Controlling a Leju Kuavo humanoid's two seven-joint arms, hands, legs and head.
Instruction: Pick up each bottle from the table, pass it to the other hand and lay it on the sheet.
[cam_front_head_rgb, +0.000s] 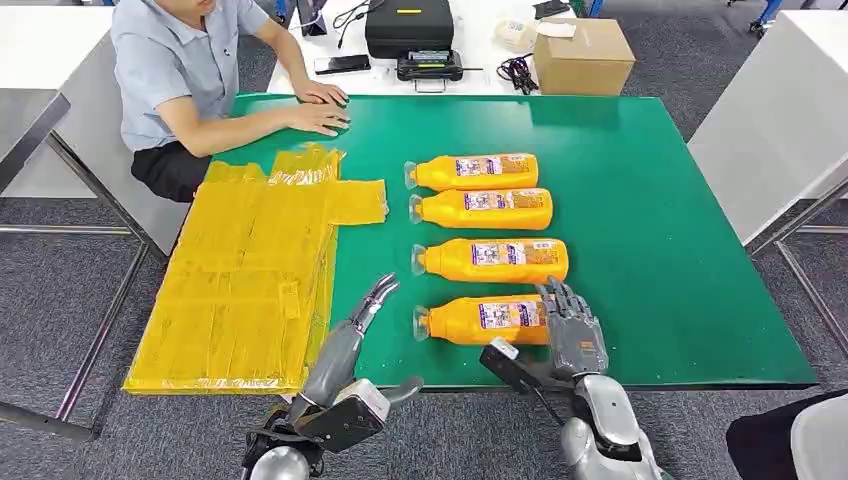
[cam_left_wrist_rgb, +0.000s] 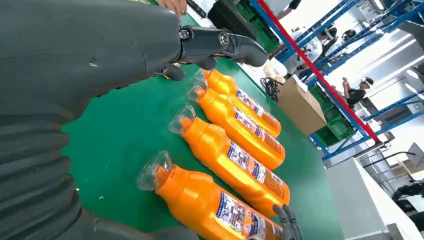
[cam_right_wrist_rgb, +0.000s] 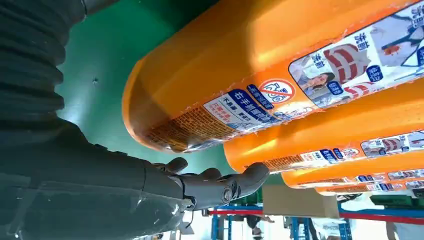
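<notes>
Four orange bottles lie on their sides in a row on the green worktop (cam_front_head_rgb: 680, 250), clear caps toward the sheet (cam_front_head_rgb: 250, 280). The nearest bottle (cam_front_head_rgb: 480, 320) has the right robot hand (cam_front_head_rgb: 572, 325) at its base end. The other three (cam_front_head_rgb: 490, 260) (cam_front_head_rgb: 482, 208) (cam_front_head_rgb: 472, 171) lie beyond that robot hand. The yellow sheet lies flat, just beyond the left robot hand (cam_front_head_rgb: 350, 345).

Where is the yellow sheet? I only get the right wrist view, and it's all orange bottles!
Observer: The yellow sheet lies at the left, past the clear cap of the nearest bottle.
Operator: What's my other hand doing?
Observer: The left hand hovers between the sheet and that bottle, fingers apart, holding nothing.
Operator: Is anybody there?
Observer: A person sits at the far left corner, leaning on the green table.
</notes>
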